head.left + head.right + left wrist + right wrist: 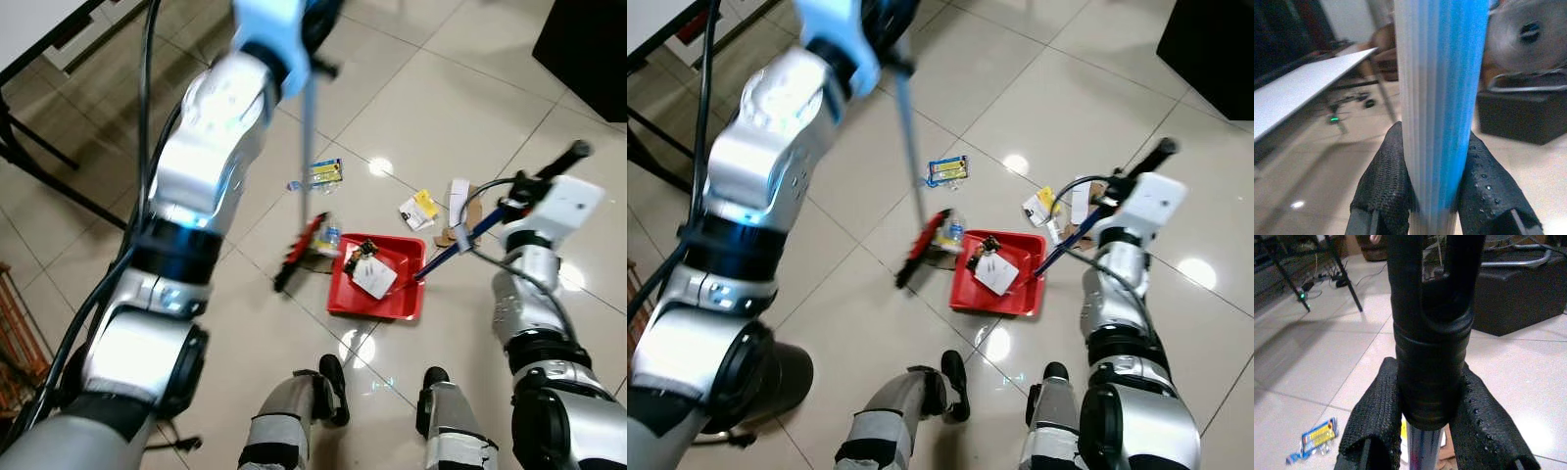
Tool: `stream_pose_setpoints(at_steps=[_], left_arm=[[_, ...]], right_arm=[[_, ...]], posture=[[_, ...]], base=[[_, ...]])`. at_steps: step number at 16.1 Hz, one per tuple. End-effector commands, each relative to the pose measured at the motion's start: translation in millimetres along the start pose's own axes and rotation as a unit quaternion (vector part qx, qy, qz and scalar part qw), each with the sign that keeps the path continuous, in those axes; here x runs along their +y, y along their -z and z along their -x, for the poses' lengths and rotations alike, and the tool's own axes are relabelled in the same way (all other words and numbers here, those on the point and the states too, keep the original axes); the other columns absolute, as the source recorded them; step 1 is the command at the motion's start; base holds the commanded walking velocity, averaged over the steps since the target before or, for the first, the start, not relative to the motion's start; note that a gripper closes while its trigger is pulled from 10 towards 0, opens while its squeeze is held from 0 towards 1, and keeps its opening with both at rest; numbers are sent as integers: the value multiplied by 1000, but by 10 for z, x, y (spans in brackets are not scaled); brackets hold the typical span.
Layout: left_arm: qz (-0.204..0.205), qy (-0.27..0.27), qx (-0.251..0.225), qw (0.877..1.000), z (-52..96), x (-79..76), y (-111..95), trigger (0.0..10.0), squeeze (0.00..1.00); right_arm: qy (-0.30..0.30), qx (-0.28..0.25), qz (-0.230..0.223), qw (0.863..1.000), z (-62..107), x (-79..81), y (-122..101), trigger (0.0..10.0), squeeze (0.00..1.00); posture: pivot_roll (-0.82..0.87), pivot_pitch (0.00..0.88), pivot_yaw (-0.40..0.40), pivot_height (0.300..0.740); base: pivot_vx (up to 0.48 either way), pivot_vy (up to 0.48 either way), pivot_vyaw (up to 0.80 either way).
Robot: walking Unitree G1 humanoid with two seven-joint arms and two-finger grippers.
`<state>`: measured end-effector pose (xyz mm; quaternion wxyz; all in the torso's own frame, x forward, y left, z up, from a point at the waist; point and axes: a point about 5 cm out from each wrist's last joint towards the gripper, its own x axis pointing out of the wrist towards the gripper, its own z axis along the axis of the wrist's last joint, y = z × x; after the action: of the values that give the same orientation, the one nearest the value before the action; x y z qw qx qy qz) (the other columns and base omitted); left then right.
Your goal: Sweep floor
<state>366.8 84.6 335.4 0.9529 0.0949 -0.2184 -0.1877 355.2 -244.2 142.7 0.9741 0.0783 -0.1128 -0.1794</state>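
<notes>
- Looking down through the left eye view, the left end effector (294,44) sits high near the top edge, gripping the pale blue broom handle (310,127); the red broom head (300,252) rests on the tiled floor (441,108) just beside the red dustpan (380,278).
- The dustpan holds a white scrap and some dark bits; a blue-and-yellow wrapper (325,173) lies apart beyond the broom head, and paper and cardboard scraps (439,211) lie near the pan's far corner.
- Open tile spreads beyond the litter; a dark counter frame crosses the upper left corner and a black block fills the upper right corner.
- In the right eye view, the right end effector (1143,166) holds the dustpan's long blue handle (1073,240), which slants down to the pan's rim.
- In the left wrist view, both black fingers (1385,183) press against the ribbed blue handle.
- In the right wrist view, the fingers (1374,423) pinch the black grip (1431,347) of the dustpan handle.
</notes>
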Motion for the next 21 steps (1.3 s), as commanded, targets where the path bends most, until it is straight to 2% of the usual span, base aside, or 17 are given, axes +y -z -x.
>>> stream_pose_setpoints(at_steps=[1,4,8,12,13,14,16,19,21], left_arm=[[-47,-39,-26,998,79,194,-63,10000,0],[-43,-67,-9,997,182,313,72,10000,0],[-30,-83,-5,996,201,374,149,10000,0],[-26,-97,30,995,281,386,435,10000,0],[-25,-103,43,993,320,395,528,10000,0],[-12,-133,69,989,462,433,760,10000,0],[10,-163,99,982,625,436,1011,10000,0],[34,-187,119,974,779,367,1220,10000,0],[47,-196,124,972,823,340,1281,10000,0]], right_arm=[[2,-24,-12,1000,-19,-11,-99,10000,0],[5,-34,-21,999,-50,-15,-169,10000,0],[3,-39,-37,999,-115,36,-246,10000,0],[-3,-33,-35,999,-173,101,-311,10000,0],[-8,-35,-40,999,-181,129,-334,10000,0],[-23,-39,-41,998,-188,200,-381,10000,0],[-35,-32,-34,998,-189,260,-396,10000,0],[-51,-23,-29,998,-166,282,-380,10000,0],[-57,-17,-28,998,-163,301,-375,10000,0]], posture=[[-14,206,189,740],[-24,169,162,740],[-28,135,145,740],[-48,113,131,740],[-54,106,126,740],[-66,97,119,740],[-81,91,110,740],[-101,86,71,740],[-104,87,63,740]], base=[[0,0,0],[0,0,0],[0,0,0],[0,0,0],[0,0,0],[0,0,0],[0,0,0],[0,0,0],[0,0,0]])
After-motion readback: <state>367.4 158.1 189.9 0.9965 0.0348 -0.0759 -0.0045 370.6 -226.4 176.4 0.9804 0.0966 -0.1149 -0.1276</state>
